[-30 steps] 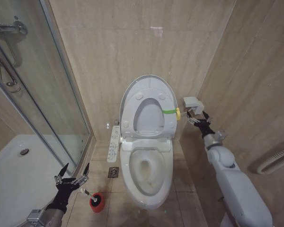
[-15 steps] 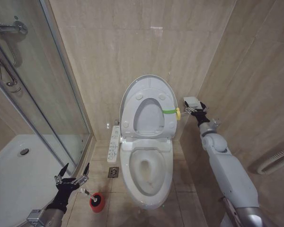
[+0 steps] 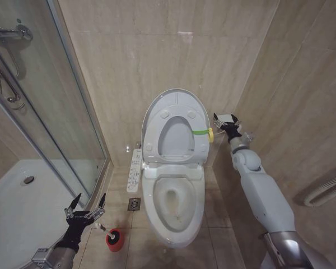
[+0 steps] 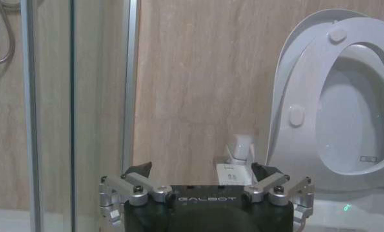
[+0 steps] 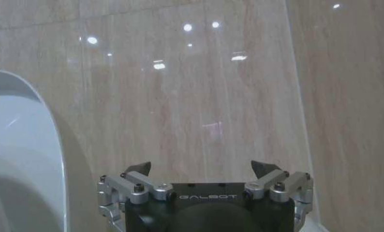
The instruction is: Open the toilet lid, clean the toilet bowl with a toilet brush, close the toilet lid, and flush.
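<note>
The toilet lid [image 3: 173, 100] stands raised against the back wall, and the ring seat with its yellow-green band [image 3: 201, 132] is raised against it. Below lies the open toilet bowl [image 3: 173, 203], faintly stained, with the bidet control strip [image 3: 135, 168] on its left. The toilet brush [image 3: 101, 227] rests in its red holder [image 3: 115, 239] on the floor left of the bowl. My left gripper [image 3: 85, 208] hangs open just above and left of the brush. My right gripper [image 3: 224, 124] is open beside the lid's right edge. The left wrist view shows the lid [image 4: 295, 96]; the right wrist view shows its edge [image 5: 24, 145].
A glass shower enclosure [image 3: 50, 112] and white shower tray [image 3: 22, 196] fill the left. A floor drain [image 3: 134, 204] sits beside the bowl. A small pale box [image 3: 229, 117] is on the wall behind my right gripper. The tiled right wall is close, with a ribbed hose [image 3: 325, 190].
My right arm has stretched up and to the left, bringing its gripper from below the wall box to just beside the lid's right edge. The left arm has stayed still.
</note>
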Motion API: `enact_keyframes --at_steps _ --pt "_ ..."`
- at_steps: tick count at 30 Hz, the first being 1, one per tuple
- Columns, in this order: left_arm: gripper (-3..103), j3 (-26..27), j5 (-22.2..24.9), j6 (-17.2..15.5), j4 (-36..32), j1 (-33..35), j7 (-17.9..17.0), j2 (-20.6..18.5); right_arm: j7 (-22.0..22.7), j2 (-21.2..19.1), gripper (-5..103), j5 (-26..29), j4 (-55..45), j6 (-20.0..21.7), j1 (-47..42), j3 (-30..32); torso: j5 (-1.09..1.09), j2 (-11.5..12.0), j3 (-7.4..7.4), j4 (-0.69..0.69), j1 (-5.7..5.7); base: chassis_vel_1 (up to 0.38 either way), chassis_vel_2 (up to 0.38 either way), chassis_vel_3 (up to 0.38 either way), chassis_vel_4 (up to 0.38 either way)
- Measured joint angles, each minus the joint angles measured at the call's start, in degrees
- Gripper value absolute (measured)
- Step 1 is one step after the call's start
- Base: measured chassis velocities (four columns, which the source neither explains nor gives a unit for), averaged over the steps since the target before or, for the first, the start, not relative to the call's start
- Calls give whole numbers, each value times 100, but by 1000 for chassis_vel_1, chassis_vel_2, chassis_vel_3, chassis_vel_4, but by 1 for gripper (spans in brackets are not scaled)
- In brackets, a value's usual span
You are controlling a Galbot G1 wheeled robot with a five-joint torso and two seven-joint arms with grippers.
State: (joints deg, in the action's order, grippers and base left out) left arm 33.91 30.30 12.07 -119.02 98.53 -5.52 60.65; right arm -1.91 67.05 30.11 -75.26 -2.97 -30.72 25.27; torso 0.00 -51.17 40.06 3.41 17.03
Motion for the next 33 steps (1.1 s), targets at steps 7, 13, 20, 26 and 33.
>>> enact_keyframes --at_steps 7,13,20,26,33 --pt "100 0 0 0 0 0 0 0 -59 19 100 -5 317 -35 377 -125 0 0 0 0 0 0 0 0 0" --pt "100 0 0 0 0 0 0 0 -89 73 100 -27 489 -75 653 -263 0 0 0 0 0 0 0 0 0" --pt "100 0 0 0 0 0 0 0 -100 171 100 -72 714 -111 935 -382 0 0 0 0 0 0 0 0 0" --pt "100 0 0 0 0 0 0 0 -120 213 100 -102 833 -134 1103 -484 0 0 0 0 0 0 0 0 0" --pt "100 0 0 0 0 0 0 0 -109 299 100 -114 903 -136 1253 -613 0 0 0 3 0 0 0 0 0"
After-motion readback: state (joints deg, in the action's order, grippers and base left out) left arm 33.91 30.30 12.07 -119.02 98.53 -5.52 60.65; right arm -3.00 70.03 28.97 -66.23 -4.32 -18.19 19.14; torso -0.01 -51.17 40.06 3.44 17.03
